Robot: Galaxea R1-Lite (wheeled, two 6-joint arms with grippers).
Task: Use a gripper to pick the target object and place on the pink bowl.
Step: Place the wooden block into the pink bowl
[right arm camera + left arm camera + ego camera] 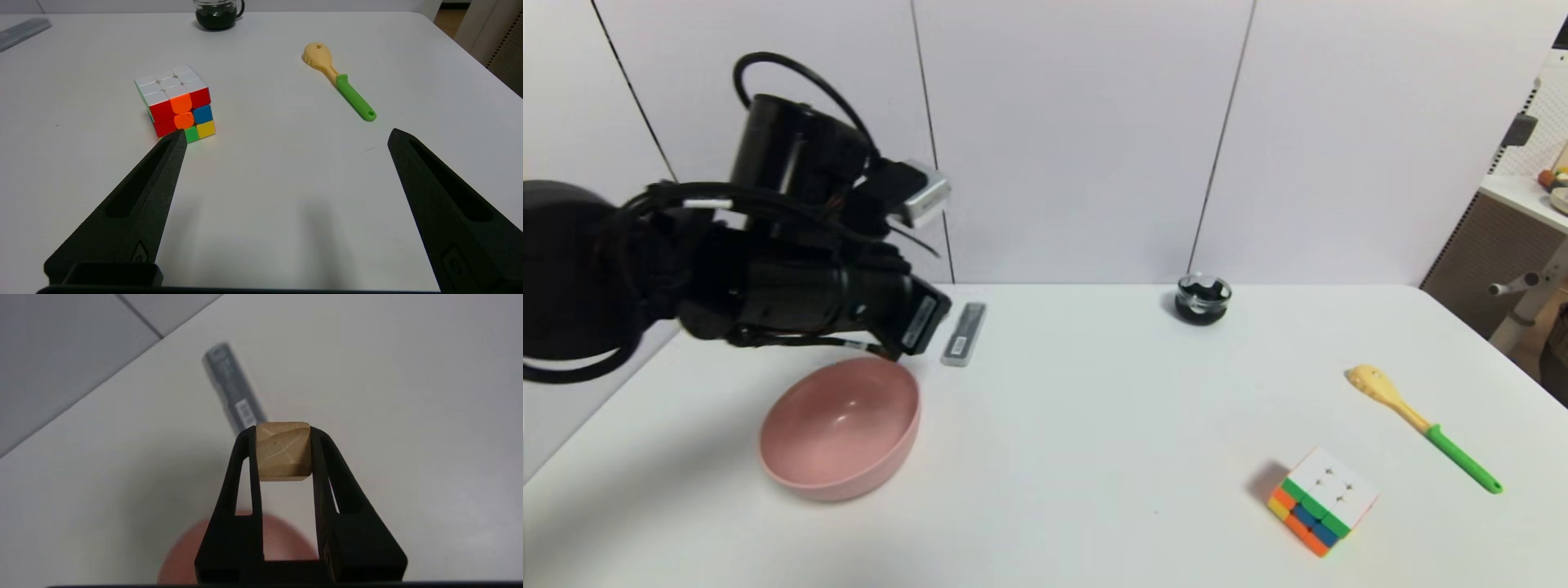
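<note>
Head view: left gripper (913,327) is up in the air at the far left, just over the far rim of the pink bowl (840,430) — carry height, so it clears the rim. Fingertips hidden here. On the white table (1094,457): one bowl, one grey flat case (964,333) beyond it, one black glass mug (1203,299) far centre, one puzzle cube (1321,501) and one yellow-green spoon (1421,426) near right.

Left wrist view: fingers (245,465) pinch the wooden cube (282,452) at the tips, one cube only, airborne; bowl edge shows below, so release looks close, not yet centred.

Right wrist view: right gripper (286,139) parked near right, jaws spread wide, holding nothing — idle.
</note>
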